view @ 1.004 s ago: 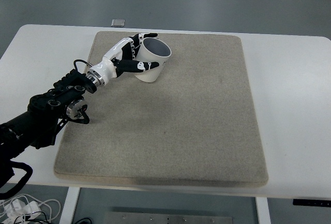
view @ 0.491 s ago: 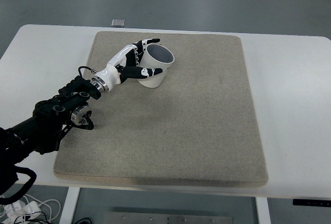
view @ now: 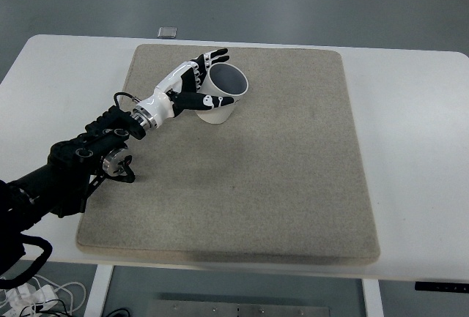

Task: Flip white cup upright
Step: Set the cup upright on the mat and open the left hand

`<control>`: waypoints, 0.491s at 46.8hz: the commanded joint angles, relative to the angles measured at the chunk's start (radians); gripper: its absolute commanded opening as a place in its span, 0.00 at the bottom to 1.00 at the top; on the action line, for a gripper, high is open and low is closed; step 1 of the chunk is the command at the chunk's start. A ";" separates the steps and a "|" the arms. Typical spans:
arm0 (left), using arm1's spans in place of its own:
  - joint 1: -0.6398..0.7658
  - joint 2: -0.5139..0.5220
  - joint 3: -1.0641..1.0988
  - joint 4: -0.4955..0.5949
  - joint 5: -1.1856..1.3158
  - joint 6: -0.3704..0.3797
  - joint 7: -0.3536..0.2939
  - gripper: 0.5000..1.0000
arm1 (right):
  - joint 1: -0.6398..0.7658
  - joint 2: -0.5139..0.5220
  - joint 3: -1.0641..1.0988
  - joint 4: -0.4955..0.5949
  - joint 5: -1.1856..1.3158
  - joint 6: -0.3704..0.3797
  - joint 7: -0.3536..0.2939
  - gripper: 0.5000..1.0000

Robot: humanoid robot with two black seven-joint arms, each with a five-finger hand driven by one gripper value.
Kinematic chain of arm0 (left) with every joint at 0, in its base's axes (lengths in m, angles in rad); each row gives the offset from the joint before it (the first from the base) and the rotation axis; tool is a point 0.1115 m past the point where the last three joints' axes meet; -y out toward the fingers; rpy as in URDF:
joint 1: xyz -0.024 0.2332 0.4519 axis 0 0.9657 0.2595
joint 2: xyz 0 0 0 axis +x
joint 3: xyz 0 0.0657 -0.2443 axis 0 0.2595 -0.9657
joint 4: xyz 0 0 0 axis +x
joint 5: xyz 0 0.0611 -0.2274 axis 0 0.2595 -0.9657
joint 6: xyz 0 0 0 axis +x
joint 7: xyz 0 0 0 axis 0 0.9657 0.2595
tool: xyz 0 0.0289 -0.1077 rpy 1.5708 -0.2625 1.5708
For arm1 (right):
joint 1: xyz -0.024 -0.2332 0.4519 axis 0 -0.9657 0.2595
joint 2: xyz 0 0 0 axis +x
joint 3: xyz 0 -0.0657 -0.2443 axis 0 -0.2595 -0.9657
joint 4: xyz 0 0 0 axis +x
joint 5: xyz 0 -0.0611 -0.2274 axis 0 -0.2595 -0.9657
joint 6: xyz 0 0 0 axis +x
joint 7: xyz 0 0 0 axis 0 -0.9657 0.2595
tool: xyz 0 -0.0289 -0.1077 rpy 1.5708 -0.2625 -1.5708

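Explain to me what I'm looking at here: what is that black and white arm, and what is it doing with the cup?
This is one picture, taken by a camera on the robot that looks steeply down at its work surface. The black arm that comes in from the left is the robot's left arm, and it ends in a left hand with white and black fingers, much like a person's. The fingers are opening around a white cup, which stands tilted with its open mouth facing up and toward the right. The cup rests on a beige mat that covers most of a white table. A small grey object lies at the table's far edge. The robot's other arm is not in the picture.
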 commanded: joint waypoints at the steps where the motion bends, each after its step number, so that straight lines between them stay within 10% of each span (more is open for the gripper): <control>1: -0.002 0.007 -0.003 -0.017 0.000 0.001 0.000 0.99 | 0.000 0.000 0.000 0.000 0.000 0.000 0.000 0.90; 23: -0.037 0.093 -0.106 -0.100 -0.012 0.008 0.000 0.98 | 0.000 0.000 0.000 0.000 0.000 0.000 0.000 0.90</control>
